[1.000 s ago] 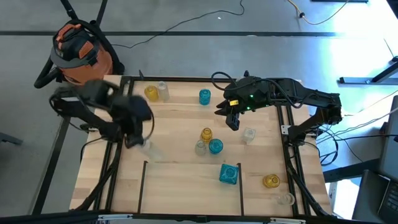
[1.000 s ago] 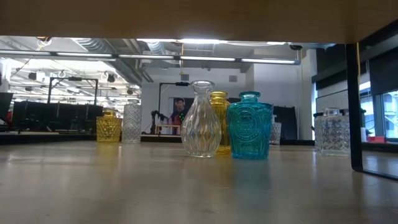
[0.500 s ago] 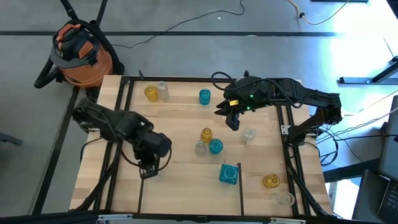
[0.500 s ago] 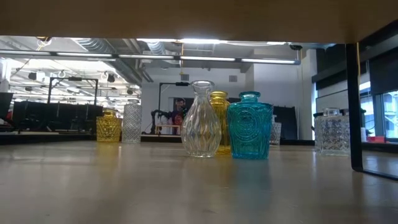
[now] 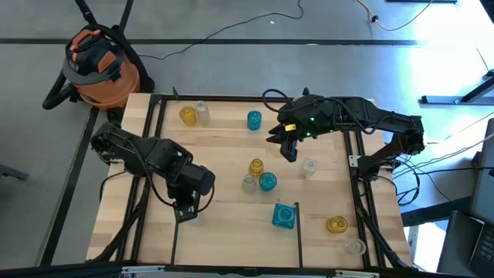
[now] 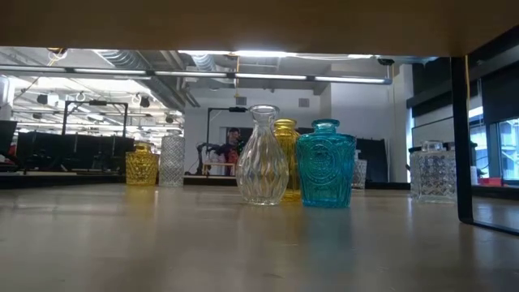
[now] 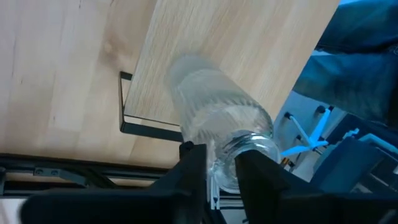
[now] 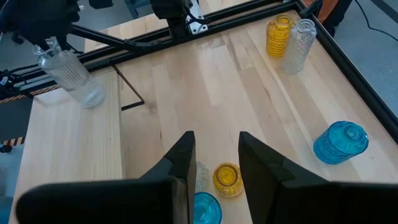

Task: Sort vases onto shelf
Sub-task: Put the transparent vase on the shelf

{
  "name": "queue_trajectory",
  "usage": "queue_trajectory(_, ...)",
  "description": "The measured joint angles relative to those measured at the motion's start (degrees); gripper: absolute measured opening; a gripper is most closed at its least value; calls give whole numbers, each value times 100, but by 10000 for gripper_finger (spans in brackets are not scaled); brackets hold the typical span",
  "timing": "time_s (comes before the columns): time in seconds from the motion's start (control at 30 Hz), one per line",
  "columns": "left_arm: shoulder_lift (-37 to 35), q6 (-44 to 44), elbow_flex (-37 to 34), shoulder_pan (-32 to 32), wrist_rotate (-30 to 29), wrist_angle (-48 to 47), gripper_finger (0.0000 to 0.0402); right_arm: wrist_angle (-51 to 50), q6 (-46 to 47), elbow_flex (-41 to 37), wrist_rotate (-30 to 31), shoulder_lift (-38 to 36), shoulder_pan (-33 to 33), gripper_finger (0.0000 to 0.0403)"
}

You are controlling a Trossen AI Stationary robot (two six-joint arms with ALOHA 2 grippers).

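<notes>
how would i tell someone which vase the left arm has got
Look at the pale-wood shelf, near the end of a thin dark divider line. There the left gripper pinches the neck of a clear ribbed vase, its base toward the wood. It is on its own, apart from the others.

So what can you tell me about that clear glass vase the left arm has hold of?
The clear ribbed vase is see-through glass with fine vertical ribs, a straight body and a narrower neck. The left gripper pinches it at the neck, one dark finger on either side. Its base is toward the pale wood shelf, near a thin dark divider line at the table's front left. Whether its base touches the wood is unclear.
</notes>
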Motion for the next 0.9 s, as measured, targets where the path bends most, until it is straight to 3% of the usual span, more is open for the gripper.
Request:
queue_trajectory(0.23, 7, -123, -4, 0, 1, 12, 122, 0, -1, 0, 1, 0, 0, 85)
queue_trajectory(0.9, 2, -272, -13, 125, 246, 12, 127, 0, -1, 0, 0, 0, 0, 85)
